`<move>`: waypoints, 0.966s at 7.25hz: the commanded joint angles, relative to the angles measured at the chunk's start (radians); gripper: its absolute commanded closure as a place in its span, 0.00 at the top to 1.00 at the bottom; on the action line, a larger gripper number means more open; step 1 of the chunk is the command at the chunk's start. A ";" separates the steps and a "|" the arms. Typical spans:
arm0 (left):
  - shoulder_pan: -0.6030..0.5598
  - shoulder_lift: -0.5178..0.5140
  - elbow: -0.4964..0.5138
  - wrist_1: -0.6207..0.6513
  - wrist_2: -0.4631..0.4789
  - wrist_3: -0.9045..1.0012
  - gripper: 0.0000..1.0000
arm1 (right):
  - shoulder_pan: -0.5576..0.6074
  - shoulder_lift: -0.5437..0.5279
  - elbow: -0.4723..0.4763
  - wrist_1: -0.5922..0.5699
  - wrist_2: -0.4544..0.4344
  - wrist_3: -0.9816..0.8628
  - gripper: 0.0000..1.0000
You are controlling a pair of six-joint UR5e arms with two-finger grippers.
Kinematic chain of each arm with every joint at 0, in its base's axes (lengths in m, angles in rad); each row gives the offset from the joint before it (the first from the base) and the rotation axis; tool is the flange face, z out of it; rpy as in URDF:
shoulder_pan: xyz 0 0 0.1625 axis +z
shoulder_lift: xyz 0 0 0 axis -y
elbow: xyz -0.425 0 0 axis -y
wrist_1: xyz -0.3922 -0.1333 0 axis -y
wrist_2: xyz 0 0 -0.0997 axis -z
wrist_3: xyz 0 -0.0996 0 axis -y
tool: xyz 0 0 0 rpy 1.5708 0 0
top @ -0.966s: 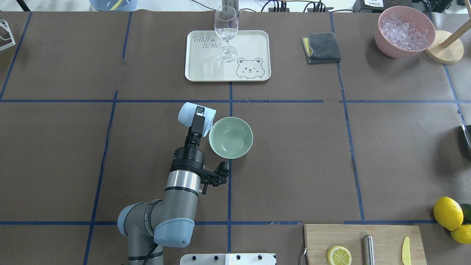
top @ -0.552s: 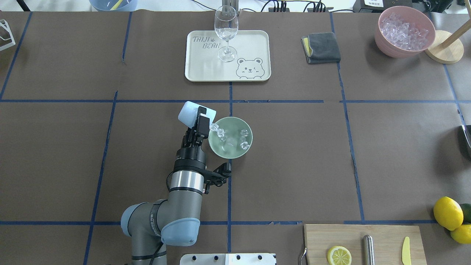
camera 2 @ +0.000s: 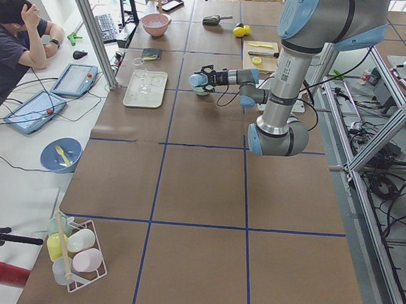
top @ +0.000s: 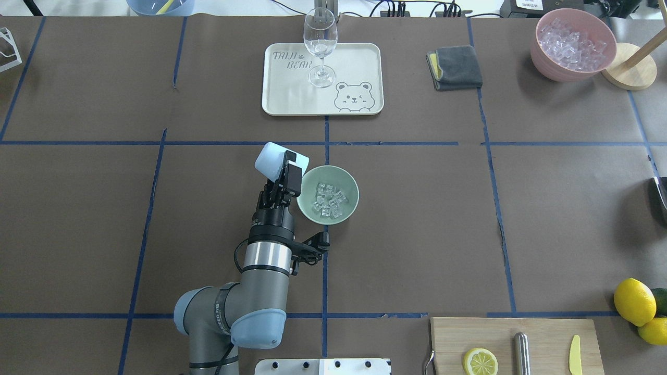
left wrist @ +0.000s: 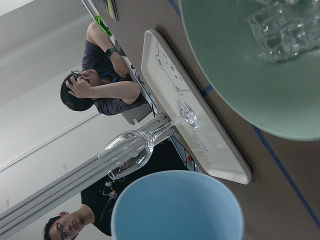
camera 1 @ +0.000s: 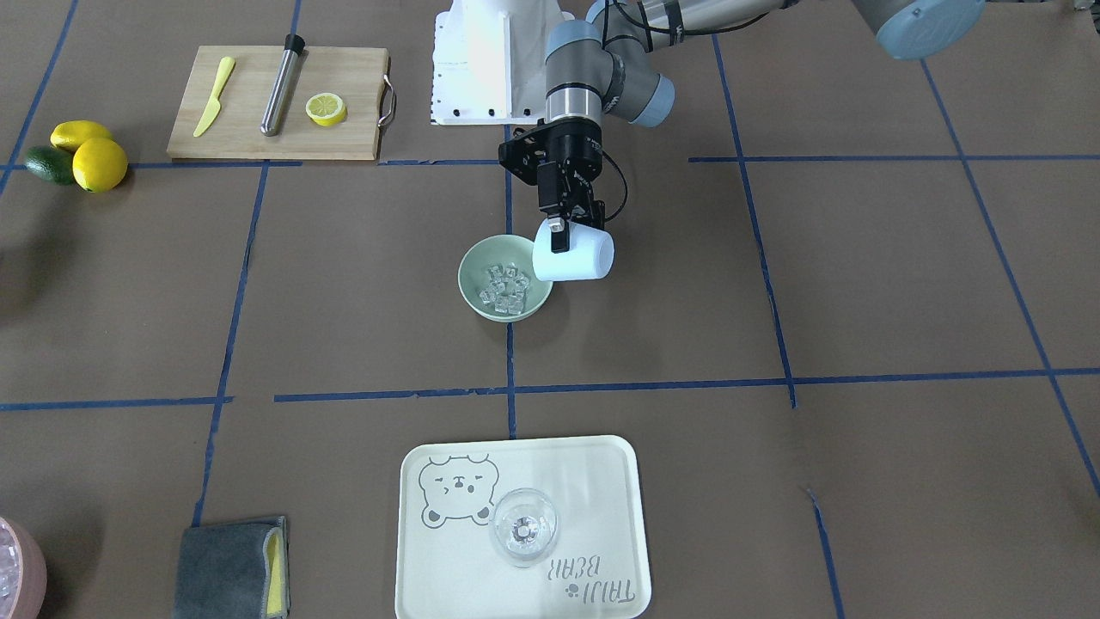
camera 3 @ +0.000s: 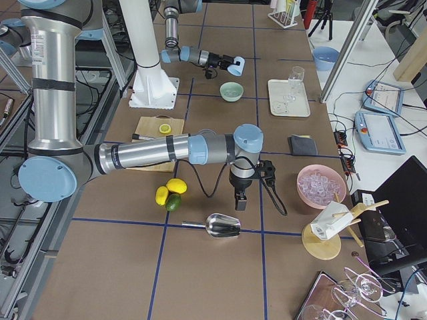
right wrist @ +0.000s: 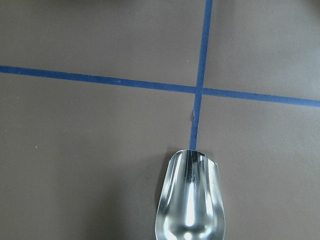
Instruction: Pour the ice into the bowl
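The pale mint-green bowl stands on the brown table near the middle, with a small heap of clear ice cubes in it. The bowl and the ice also show in the front view. My left gripper is shut on a light blue cup, held tipped on its side with its mouth at the bowl's rim. The left wrist view shows the cup's rim, the bowl and the ice. My right gripper hangs over the table far to the right; I cannot tell its state.
A cream tray with a wine glass lies behind the bowl. A pink bowl of ice and a grey cloth are at the back right. A cutting board and lemons are front right. A metal scoop lies below the right wrist.
The left gripper tipped the cup further over the bowl's rim. The ice slid out of the cup into the bowl, which was empty a second ago, and now lies still.
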 commanded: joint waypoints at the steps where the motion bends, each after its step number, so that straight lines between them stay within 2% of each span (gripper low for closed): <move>1: -0.001 0.002 -0.008 -0.012 -0.001 -0.011 0.00 | 0.002 0.000 0.000 0.000 -0.001 0.000 1.00; 2: -0.005 0.002 -0.010 -0.115 -0.012 -0.010 0.00 | 0.002 0.000 0.000 0.000 -0.001 0.000 1.00; 3: -0.020 0.008 -0.010 -0.283 -0.026 -0.004 0.00 | 0.002 0.000 0.000 0.000 0.001 0.000 1.00; 4: -0.069 0.015 -0.018 -0.402 -0.147 -0.002 0.01 | 0.002 0.000 0.000 0.000 -0.001 -0.002 1.00; 5: -0.140 0.025 -0.018 -0.453 -0.271 -0.014 0.02 | 0.004 0.000 0.000 0.002 -0.001 -0.002 1.00; 6: -0.215 0.033 -0.021 -0.455 -0.379 -0.034 0.09 | 0.002 0.002 0.001 0.003 0.001 -0.002 1.00; 7: -0.311 0.071 -0.022 -0.454 -0.530 -0.039 0.22 | 0.002 0.008 0.003 0.003 0.003 -0.002 1.00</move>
